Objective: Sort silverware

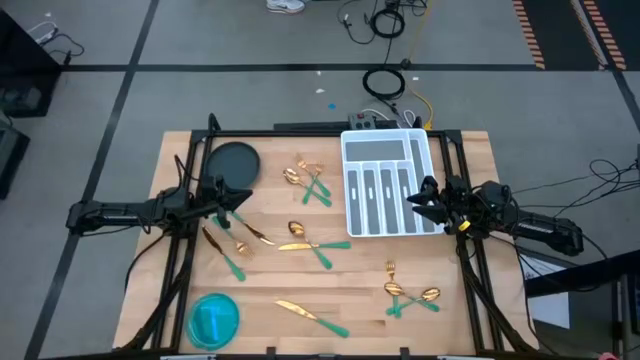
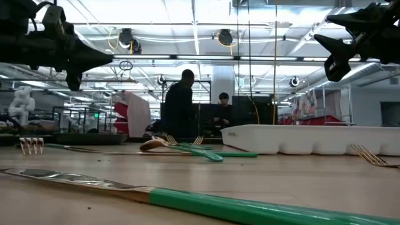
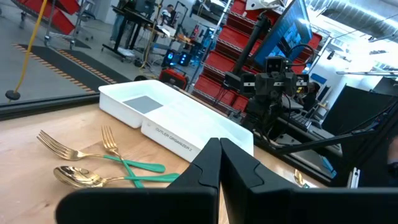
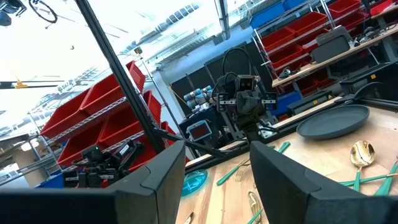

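Gold-headed, green-handled silverware lies flat in loose groups on the wooden table: forks and a spoon (image 1: 308, 180), also in the left wrist view (image 3: 106, 163); a spoon and a knife (image 1: 310, 242); pieces near the left arm (image 1: 228, 248); a fork and spoons (image 1: 412, 293); a knife (image 1: 312, 315) near the front edge. The white slotted tray (image 1: 388, 183) sits right of centre. My left gripper (image 1: 243, 196) (image 3: 219, 149) hovers shut above the table's left part. My right gripper (image 1: 413, 197) (image 4: 217, 155) hovers open over the tray's right side. Both are raised clear in the low view.
A dark round plate (image 1: 232, 162) sits at the far left and a blue bowl (image 1: 214, 318) at the near left corner. Black frame rails run along both sides of the table. A grey box (image 1: 380, 122) with cables sits behind the tray. People (image 2: 181, 103) stand in the room beyond.
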`<action>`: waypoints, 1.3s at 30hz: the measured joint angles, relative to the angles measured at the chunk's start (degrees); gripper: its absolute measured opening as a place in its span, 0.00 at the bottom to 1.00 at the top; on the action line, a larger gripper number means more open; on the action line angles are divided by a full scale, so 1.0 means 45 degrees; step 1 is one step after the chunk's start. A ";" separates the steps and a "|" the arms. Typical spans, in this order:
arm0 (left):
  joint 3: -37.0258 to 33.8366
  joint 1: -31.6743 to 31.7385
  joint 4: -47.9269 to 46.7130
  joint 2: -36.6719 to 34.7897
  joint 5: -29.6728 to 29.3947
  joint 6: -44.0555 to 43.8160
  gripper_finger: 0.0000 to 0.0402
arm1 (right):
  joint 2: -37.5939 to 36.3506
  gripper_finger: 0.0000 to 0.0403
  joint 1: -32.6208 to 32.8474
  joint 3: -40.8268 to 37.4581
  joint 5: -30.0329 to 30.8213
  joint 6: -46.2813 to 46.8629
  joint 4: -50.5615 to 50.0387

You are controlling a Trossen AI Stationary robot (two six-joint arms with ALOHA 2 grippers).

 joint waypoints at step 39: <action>0.0000 0.0003 0.0004 0.0000 0.0000 0.0010 0.02 | 0.0015 0.44 -0.0001 -0.0005 0.0699 0.0609 0.0241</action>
